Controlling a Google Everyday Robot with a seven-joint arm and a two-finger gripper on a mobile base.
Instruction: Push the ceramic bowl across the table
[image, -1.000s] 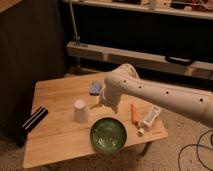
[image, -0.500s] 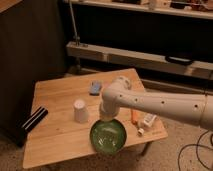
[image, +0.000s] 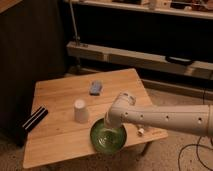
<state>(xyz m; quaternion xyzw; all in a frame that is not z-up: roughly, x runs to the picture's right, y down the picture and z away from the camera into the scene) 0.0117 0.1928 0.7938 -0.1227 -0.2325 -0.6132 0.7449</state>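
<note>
The ceramic bowl (image: 107, 138), round, shallow and glossy green, sits near the front edge of the light wooden table (image: 55, 97). My white arm reaches in from the right. The gripper (image: 108, 123) points down at the bowl's far rim, at or just inside it. The wrist covers the fingers. A small white upturned cup (image: 81, 111) stands just left of the gripper, behind the bowl's left side.
A blue object (image: 96, 88) lies at the table's back middle. A black flat object (image: 33, 119) lies at the left edge. A small white item (image: 141, 131) shows under my arm. A long white shelf (image: 140, 54) runs behind the table.
My arm has moved down and a little toward the front, from above the table's middle to the bowl's far rim. It now covers the small items on the right. The bowl has barely shifted.
</note>
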